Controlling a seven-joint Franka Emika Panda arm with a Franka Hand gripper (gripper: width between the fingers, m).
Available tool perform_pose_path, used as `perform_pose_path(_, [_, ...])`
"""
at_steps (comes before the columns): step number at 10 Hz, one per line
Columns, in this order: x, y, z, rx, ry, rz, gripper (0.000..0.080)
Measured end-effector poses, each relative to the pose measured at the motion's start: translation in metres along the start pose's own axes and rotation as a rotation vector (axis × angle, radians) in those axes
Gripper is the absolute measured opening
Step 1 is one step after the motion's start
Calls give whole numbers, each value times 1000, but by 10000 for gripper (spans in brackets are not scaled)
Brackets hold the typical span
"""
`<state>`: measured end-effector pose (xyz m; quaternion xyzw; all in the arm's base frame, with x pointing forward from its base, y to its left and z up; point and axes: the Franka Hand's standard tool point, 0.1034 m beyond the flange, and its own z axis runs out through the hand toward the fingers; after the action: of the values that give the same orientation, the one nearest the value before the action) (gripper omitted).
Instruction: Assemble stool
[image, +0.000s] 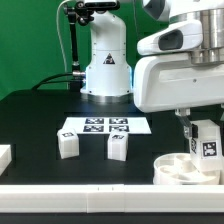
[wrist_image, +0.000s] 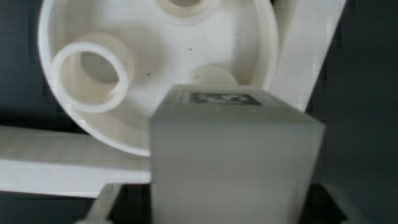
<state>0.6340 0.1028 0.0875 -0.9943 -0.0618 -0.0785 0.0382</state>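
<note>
Black counter (image: 30, 120) carries the round white seat (image: 178, 172) at its front edge, near the exterior view's right corner. The marker board (image: 105, 127) lies mid-counter, with one loose leg (image: 68, 143) and a second loose leg (image: 118, 146) just in front of it. The tool (image: 205, 135), part-closed, grips a third leg (image: 209, 150) upright over the seat.

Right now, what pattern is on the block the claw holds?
The leg block is white, bearing a black-and-white square tag; the exterior view shows it best.
</note>
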Motion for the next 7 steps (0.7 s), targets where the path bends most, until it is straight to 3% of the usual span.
perform_pose_path(4, [-1,-2,1,19,-3,255,344])
perform_pose_path(6, [-1,-1,3,56,21,503,344])
perform_pose_path(7, [-2,-1,4,56,17,608,343])
